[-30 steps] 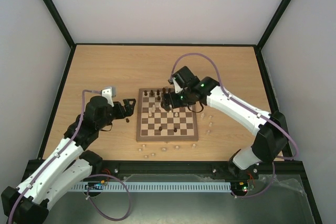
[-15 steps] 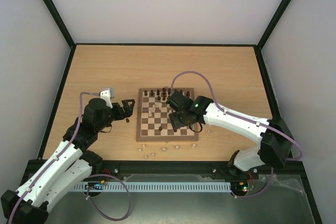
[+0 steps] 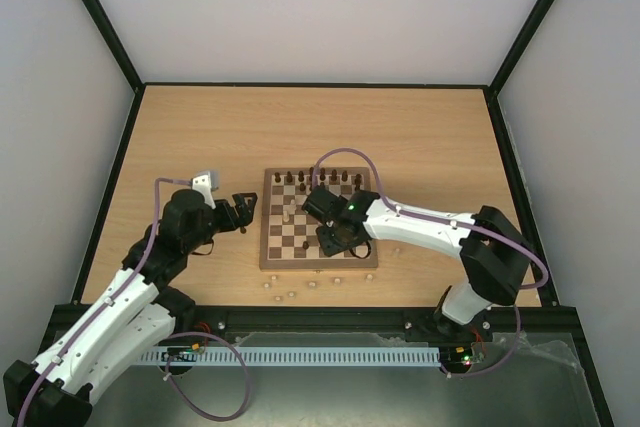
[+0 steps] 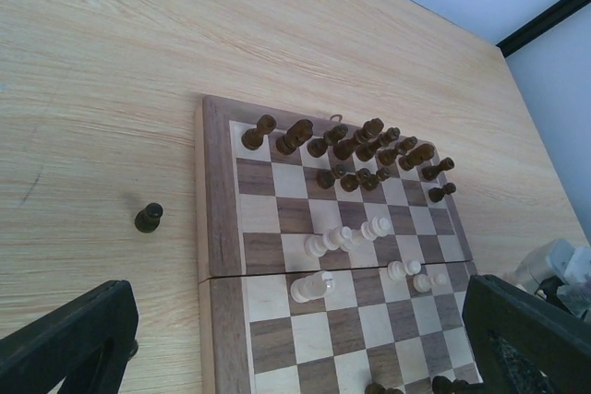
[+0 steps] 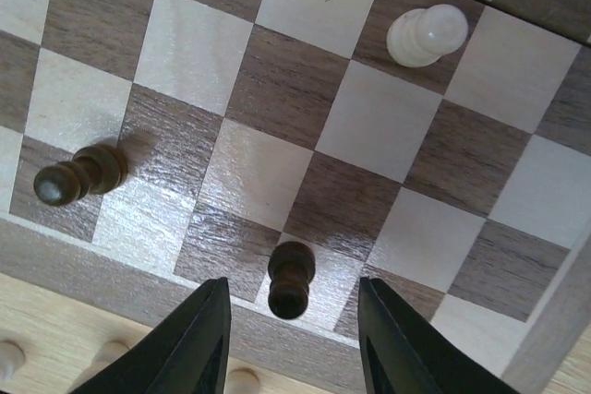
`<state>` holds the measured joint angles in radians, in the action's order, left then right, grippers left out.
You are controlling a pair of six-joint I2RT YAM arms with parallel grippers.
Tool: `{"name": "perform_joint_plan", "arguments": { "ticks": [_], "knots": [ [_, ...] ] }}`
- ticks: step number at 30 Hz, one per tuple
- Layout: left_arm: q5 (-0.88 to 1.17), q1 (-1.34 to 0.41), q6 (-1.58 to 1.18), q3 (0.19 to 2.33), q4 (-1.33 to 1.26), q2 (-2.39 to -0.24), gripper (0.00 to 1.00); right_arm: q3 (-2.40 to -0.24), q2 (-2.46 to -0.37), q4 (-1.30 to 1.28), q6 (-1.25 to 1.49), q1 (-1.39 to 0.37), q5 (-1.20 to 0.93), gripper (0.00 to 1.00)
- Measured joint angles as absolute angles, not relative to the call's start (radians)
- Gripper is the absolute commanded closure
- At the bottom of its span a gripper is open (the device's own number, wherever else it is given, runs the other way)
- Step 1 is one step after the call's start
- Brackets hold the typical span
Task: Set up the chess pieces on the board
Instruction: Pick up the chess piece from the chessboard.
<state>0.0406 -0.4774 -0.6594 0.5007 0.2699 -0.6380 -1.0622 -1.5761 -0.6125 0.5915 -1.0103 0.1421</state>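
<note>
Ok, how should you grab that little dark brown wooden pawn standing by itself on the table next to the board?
Pinch the little dark brown wooden pawn around its slim neck, under the round head, coming straight down. It stands upright, apart from the checkered wooden board, so there's probably room on either side.

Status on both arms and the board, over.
Left gripper open, empty, left of board. Right gripper open astride dark pawn, not touching. Nothing blocking it.
</note>
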Motion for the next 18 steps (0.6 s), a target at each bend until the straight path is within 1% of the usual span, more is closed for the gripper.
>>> {"name": "perform_joint_plan", "arguments": {
  "ticks": [9, 15, 18],
  "knots": [
    [0.040, -0.477, -0.659, 0.490, 0.267, -0.638, 0.01, -1.062, -1.620, -0.586, 0.592, -1.010, 0.138, 0.73],
    [0.037, -0.477, -0.659, 0.489, 0.267, -0.638, 0.00, -1.062, -1.649, -0.579, 0.591, -1.010, 0.138, 0.84],
    [0.035, -0.477, -0.659, 0.486, 0.266, -0.638, 0.01, -1.062, -1.655, -0.579, 0.593, -1.010, 0.139, 0.92]
  ]
}}
